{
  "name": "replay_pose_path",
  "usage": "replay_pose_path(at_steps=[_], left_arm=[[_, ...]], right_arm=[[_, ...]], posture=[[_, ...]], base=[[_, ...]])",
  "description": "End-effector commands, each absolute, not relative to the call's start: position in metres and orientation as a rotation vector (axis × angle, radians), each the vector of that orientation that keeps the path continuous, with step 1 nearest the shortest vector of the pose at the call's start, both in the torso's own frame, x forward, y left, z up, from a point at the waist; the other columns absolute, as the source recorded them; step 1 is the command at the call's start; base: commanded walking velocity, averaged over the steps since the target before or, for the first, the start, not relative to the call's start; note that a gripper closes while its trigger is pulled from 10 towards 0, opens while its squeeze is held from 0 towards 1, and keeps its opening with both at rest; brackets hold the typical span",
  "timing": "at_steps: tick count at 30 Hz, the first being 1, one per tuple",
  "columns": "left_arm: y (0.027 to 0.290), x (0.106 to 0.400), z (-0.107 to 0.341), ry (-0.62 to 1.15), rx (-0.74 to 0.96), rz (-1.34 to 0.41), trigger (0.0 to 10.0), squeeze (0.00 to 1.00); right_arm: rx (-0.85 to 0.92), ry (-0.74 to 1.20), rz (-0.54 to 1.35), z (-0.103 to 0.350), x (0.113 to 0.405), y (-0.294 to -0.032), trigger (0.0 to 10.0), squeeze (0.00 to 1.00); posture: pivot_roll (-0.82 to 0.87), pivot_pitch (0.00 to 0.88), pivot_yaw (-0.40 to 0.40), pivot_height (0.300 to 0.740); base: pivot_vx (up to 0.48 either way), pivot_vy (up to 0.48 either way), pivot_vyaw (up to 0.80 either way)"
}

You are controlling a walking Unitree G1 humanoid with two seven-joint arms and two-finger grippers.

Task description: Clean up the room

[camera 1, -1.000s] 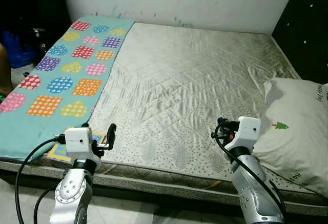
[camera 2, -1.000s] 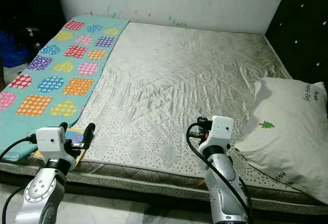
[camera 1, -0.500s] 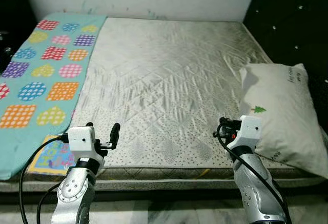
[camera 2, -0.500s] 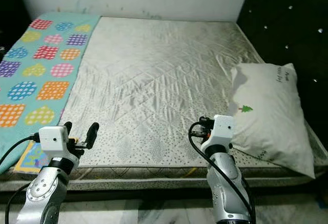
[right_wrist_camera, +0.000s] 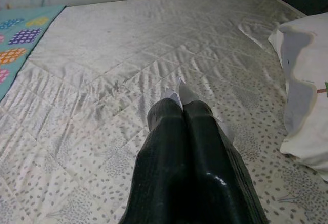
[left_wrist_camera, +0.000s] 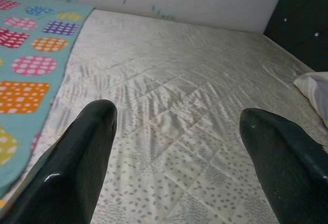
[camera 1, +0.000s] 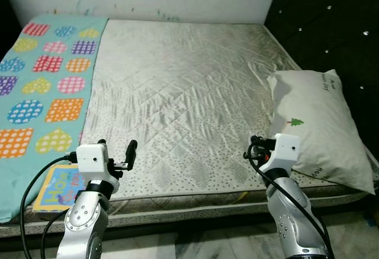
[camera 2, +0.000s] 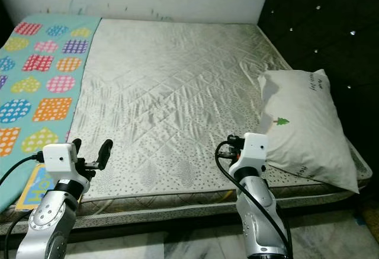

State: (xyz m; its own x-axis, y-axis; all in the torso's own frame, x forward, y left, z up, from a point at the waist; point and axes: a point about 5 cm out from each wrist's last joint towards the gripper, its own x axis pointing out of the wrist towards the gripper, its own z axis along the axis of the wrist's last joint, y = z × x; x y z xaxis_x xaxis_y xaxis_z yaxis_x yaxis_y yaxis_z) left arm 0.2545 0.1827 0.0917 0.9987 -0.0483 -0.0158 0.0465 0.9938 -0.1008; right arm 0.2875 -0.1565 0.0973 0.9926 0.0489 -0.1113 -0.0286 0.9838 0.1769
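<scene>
Facing the bed (camera 1: 177, 93) — pillow (camera 1: 320, 128) unmoved; my left gripper (left_wrist_camera: 177, 147) gapes wide, right gripper (right_wrist_camera: 179, 106) pinched closed on a thin white piece.

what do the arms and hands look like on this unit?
Both arms are silver metal with round joint housings. Each wrist carries a white boxy module, and black cables loop from it down the forearm. The left hand and right hand each have two long glossy black fingers.

A bed (camera 1: 177, 87) is seen ahead at twelve o'clock — a blanket (camera 1: 41, 75) is spread along its nine o'clock side, a pillow (camera 1: 320, 122) is laid at three o'clock, and a book (camera 1: 58, 186) lies at seven o'clock.
</scene>
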Motion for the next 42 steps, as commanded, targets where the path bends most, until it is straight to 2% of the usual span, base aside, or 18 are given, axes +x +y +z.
replay_pose_path(at_steps=[1, 21, 32, 42], left_arm=[[0.1794, 0.2544, 0.0932, 0.018, -0.105, -0.057, 10.0, 0.0], [0.1782, 0.2546, 0.0929, 0.021, -0.113, -0.057, 10.0, 0.0], [0.1763, 0.254, 0.0968, -0.008, -0.124, -0.091, 10.0, 0.0], [0.1756, 0.2535, 0.0968, -0.008, -0.127, -0.103, 10.0, 0.0]], right_arm=[[0.17, 0.118, 0.027, 0.0975, 0.2868, -0.1615, 10.0, 0.0], [0.136, 0.128, 0.046, 0.0969, 0.2882, -0.1599, 10.0, 0.0], [0.083, 0.129, 0.077, 0.0979, 0.2902, -0.1558, 10.0, 0.0], [0.119, 0.112, 0.074, 0.0995, 0.2885, -0.1567, 10.0, 0.0]], posture=[[-0.01, 0.103, -0.047, 0.74], [-0.01, 0.101, -0.053, 0.74], [-0.01, 0.104, -0.054, 0.74], [-0.01, 0.104, -0.05, 0.74]], base=[[0.0, 0.255, 0.0], [0.0, 0.283, 0.0], [0.0, 0.0, 0.0], [0.312, 0.0, 0.0]])
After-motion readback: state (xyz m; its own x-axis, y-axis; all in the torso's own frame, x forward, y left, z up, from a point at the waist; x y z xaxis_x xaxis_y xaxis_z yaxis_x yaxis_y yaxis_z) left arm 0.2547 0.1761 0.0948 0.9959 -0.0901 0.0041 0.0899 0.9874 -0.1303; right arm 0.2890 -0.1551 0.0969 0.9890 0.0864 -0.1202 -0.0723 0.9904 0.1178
